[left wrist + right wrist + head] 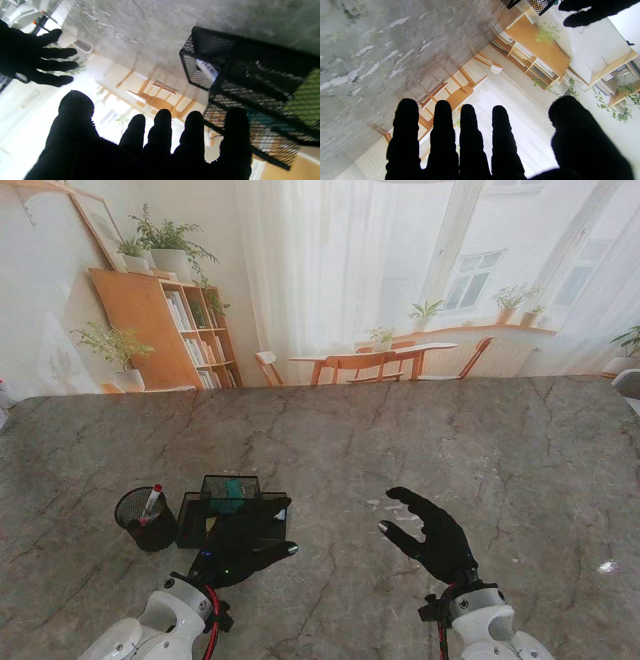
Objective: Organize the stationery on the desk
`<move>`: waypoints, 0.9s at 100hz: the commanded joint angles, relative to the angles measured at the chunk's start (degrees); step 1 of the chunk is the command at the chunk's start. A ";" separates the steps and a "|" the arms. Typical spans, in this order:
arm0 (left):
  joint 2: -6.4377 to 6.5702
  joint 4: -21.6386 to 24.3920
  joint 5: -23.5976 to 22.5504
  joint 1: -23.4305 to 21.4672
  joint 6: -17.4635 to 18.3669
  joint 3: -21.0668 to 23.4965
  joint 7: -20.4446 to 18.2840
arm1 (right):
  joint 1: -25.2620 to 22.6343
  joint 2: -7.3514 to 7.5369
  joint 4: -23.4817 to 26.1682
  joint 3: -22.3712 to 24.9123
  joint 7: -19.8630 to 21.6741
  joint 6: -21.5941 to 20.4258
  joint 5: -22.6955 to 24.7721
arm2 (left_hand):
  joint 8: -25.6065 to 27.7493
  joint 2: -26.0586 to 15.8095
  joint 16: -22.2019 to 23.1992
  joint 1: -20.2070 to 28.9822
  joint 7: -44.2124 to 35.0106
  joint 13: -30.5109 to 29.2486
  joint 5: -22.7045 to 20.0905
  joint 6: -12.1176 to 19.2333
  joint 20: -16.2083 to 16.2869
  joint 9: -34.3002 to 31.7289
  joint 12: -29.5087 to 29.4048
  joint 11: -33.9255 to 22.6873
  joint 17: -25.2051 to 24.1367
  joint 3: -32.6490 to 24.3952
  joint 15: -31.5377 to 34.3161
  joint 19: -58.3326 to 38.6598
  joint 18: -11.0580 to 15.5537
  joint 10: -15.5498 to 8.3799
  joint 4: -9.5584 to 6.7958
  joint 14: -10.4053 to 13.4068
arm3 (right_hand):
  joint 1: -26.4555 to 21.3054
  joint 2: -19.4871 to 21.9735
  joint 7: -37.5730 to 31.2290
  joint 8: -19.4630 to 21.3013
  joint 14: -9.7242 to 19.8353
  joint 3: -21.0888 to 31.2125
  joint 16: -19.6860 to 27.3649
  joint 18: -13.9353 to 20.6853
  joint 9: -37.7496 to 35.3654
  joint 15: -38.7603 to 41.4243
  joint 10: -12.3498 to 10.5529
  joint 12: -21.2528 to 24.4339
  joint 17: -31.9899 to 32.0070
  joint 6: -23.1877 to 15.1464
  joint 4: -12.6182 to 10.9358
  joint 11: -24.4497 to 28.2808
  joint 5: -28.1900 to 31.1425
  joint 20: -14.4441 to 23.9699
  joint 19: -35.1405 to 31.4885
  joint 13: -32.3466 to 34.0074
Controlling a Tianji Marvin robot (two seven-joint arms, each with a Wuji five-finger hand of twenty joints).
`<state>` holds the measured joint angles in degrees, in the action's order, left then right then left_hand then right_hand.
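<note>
Hovering over the near edge of the black mesh organizer (232, 502), the left hand (243, 547) has its fingers spread and grasps nothing; in its wrist view the fingertips (162, 120) stand apart with the mesh compartments just beyond them. Something teal (232, 490) lies in the organizer's far compartment and something green shows through the mesh (306, 105). Left of that hand, beside the organizer, stands a round mesh pen cup (146, 520) holding a pen (151, 502). The right hand (430, 533) is released too, fingers splayed above bare marbled desk (420, 440), well apart from the organizer.
</note>
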<state>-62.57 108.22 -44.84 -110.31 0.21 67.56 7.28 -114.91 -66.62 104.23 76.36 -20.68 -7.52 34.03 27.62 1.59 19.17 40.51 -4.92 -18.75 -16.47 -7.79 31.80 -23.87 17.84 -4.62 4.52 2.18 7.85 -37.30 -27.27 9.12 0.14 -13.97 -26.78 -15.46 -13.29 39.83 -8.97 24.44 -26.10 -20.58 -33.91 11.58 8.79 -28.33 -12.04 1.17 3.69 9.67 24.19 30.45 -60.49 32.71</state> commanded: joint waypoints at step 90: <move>-1.36 -2.03 5.96 -2.66 -3.80 3.01 0.70 | 0.37 -0.92 -0.57 -0.58 -1.12 -1.31 -4.14 | 1.35 -1.51 2.79 2.78 -1.29 -2.93 -4.52 -0.75 3.48 -2.99 2.19 -0.29 0.90 0.18 1.48 -3.93 1.32 -0.02 2.70 0.82 | 0.51 -0.14 -0.41 -1.25 1.31 0.51 -0.81 -1.74 -2.07 -0.06 -1.11 0.04 0.53 -0.88 -1.12 -0.90 0.70 0.96 1.67 1.10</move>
<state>-63.72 106.28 -38.86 -112.24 -3.57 70.65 7.87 -115.30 -67.33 102.97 76.03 -22.55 -8.76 30.12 28.19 1.59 21.57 42.67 -5.72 -19.96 -19.89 -8.45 33.25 -26.16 19.52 -5.16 4.30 2.08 8.34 -38.17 -21.33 9.06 0.14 -13.96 -26.78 -15.58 -13.33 39.74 -8.97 24.75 -27.00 -21.99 -36.10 12.20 8.78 -28.33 -11.85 1.16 3.69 9.67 24.37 31.94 -59.02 34.62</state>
